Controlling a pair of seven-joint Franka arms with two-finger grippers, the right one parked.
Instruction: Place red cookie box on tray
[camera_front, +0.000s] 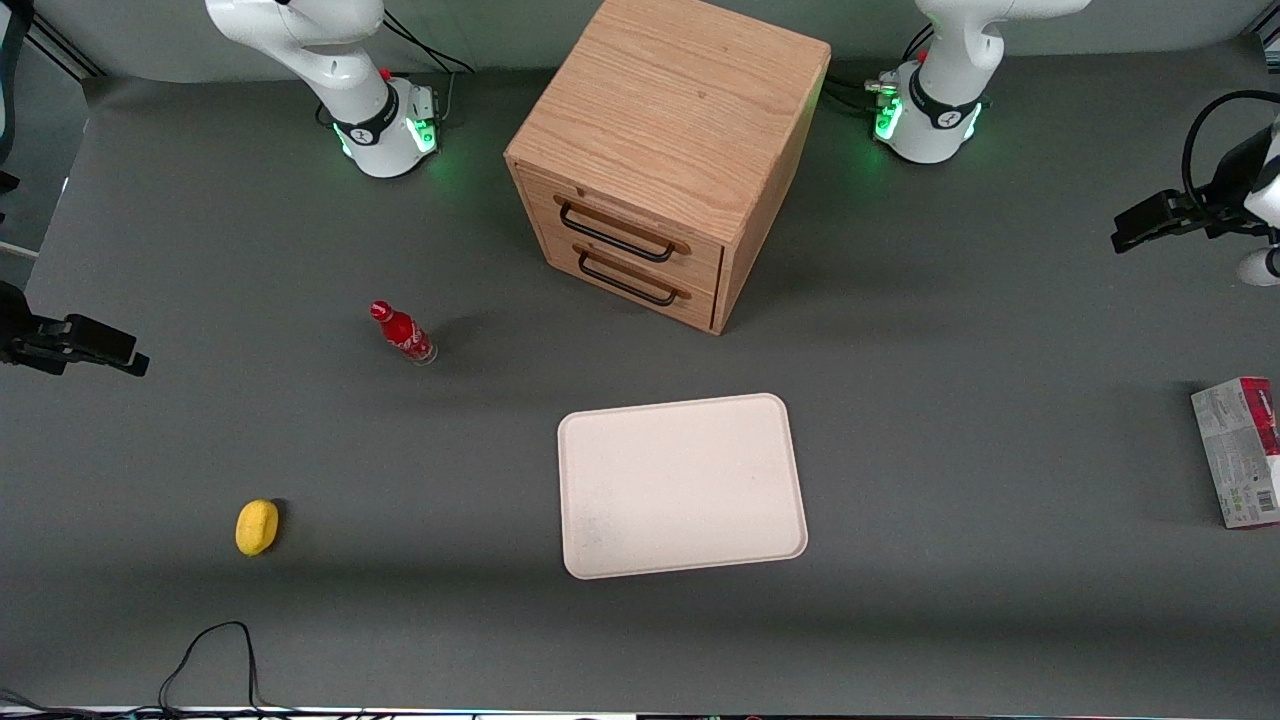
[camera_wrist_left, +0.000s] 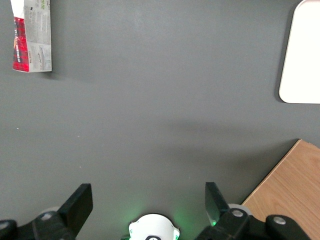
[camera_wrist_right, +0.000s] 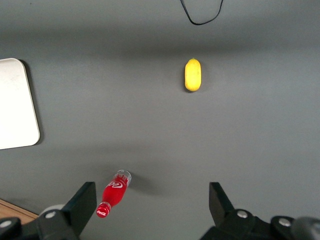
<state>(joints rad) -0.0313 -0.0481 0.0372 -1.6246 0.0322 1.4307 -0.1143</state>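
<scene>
The red cookie box (camera_front: 1240, 450) lies flat on the grey table at the working arm's end, its grey-white printed back up and a red edge showing. The left wrist view shows the box (camera_wrist_left: 32, 37) too, apart from the fingers. The cream-white tray (camera_front: 680, 485) sits mid-table, nearer the front camera than the wooden cabinet, with nothing on it; one rounded corner of the tray (camera_wrist_left: 302, 50) shows from the wrist. My left gripper (camera_front: 1130, 235) (camera_wrist_left: 146, 200) hangs open and empty above the table, farther from the front camera than the box.
A wooden two-drawer cabinet (camera_front: 660, 150) stands farther back than the tray. A small red soda bottle (camera_front: 403, 333) and a yellow lemon (camera_front: 257, 526) lie toward the parked arm's end. A black cable (camera_front: 210, 660) loops near the front edge.
</scene>
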